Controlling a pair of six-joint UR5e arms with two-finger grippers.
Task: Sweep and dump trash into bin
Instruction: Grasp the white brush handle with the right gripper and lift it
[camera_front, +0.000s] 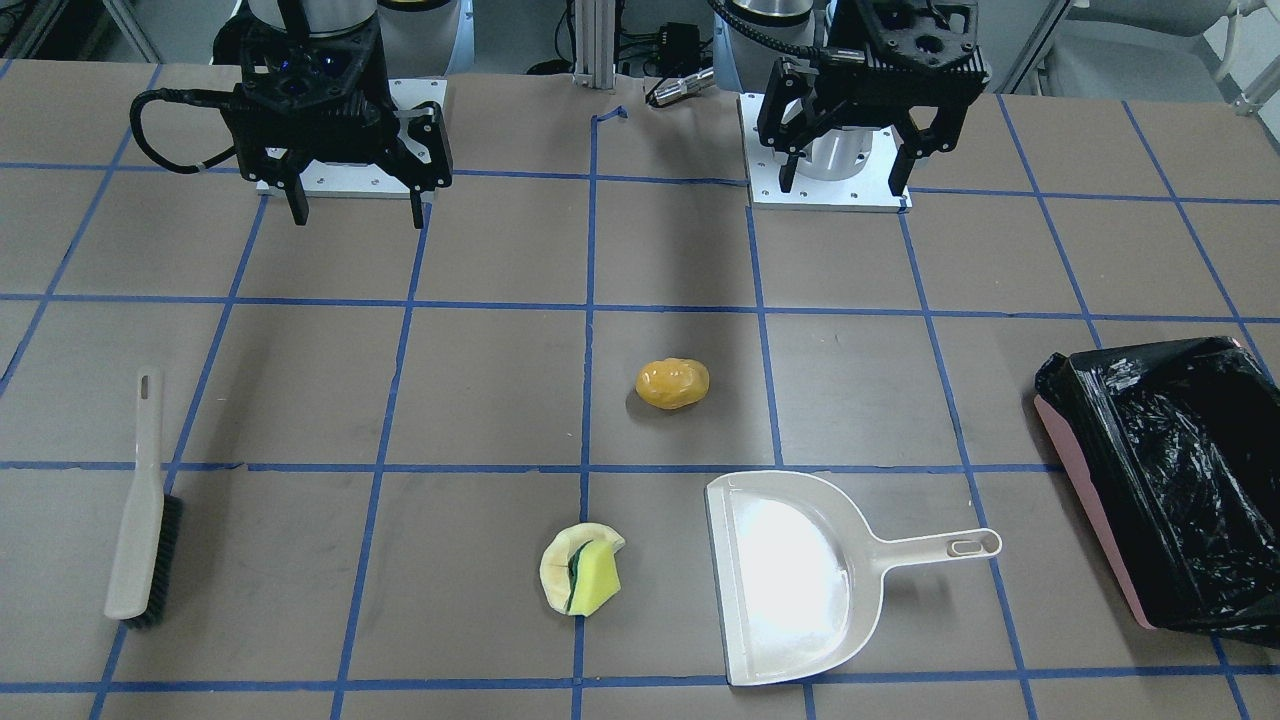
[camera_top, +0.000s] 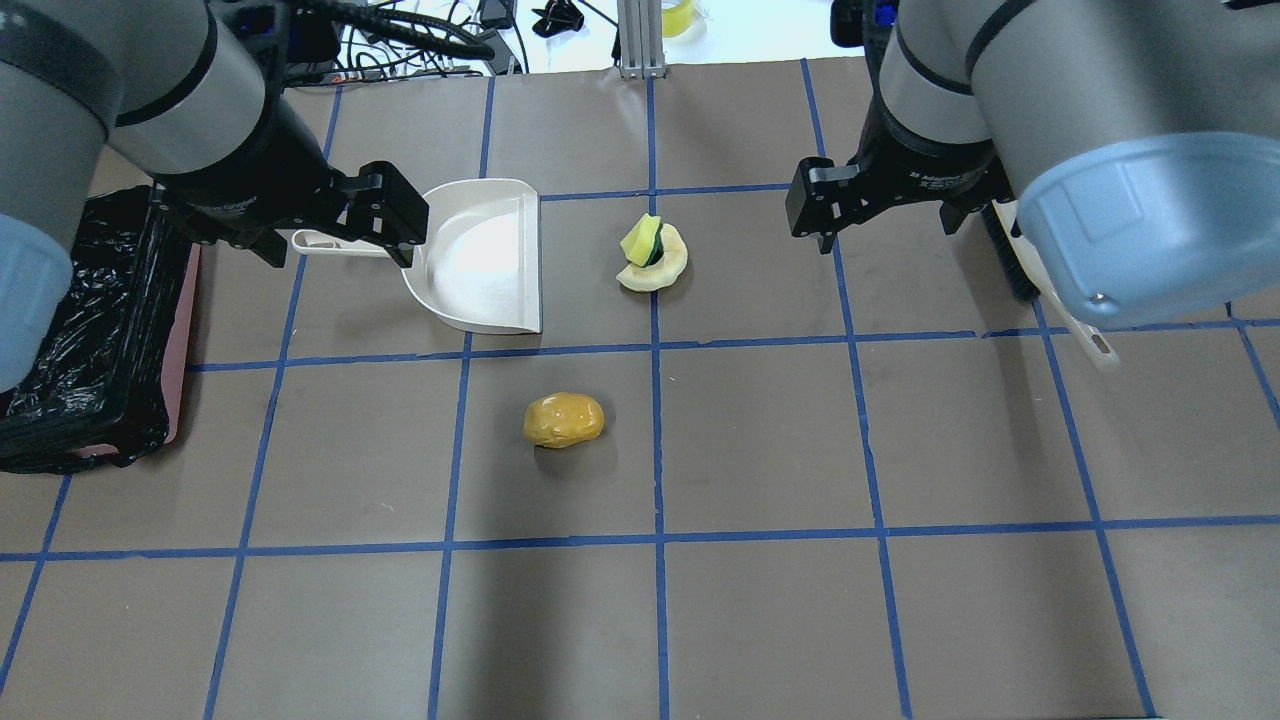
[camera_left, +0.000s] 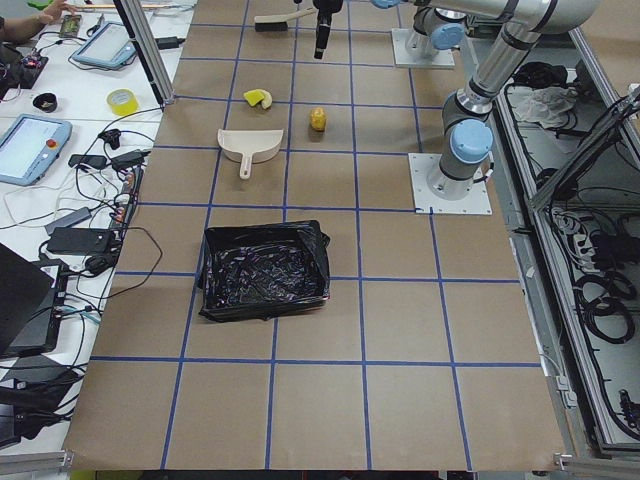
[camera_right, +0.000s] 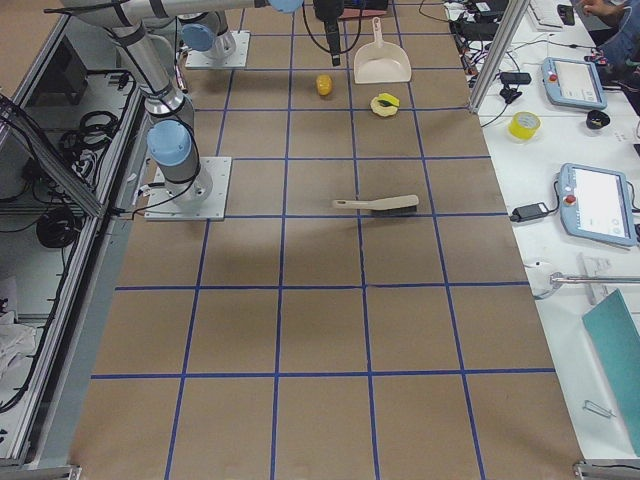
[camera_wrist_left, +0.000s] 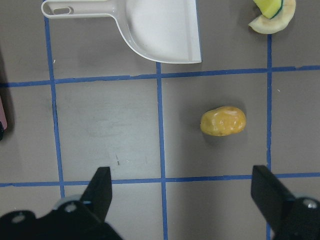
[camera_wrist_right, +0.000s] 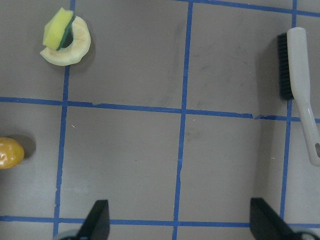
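The glossy orange lump (camera_front: 672, 384) lies near the middle of the tabletop. The pale curved slice (camera_front: 556, 570) lies closer to the operators' edge, and the yellow-green sponge (camera_front: 595, 578) rests on it. The pink bin (camera_front: 1170, 470), lined with black plastic, stands open toward the left edge.

Your tabletop (camera_top: 760, 620) is brown, gridded with blue tape lines (camera_top: 657, 450). Beside it you have a white bench (camera_right: 545, 170) carrying tablets (camera_right: 598, 203) and a yellow tape roll (camera_right: 524, 125). An aluminium post (camera_right: 494, 55) stands between.
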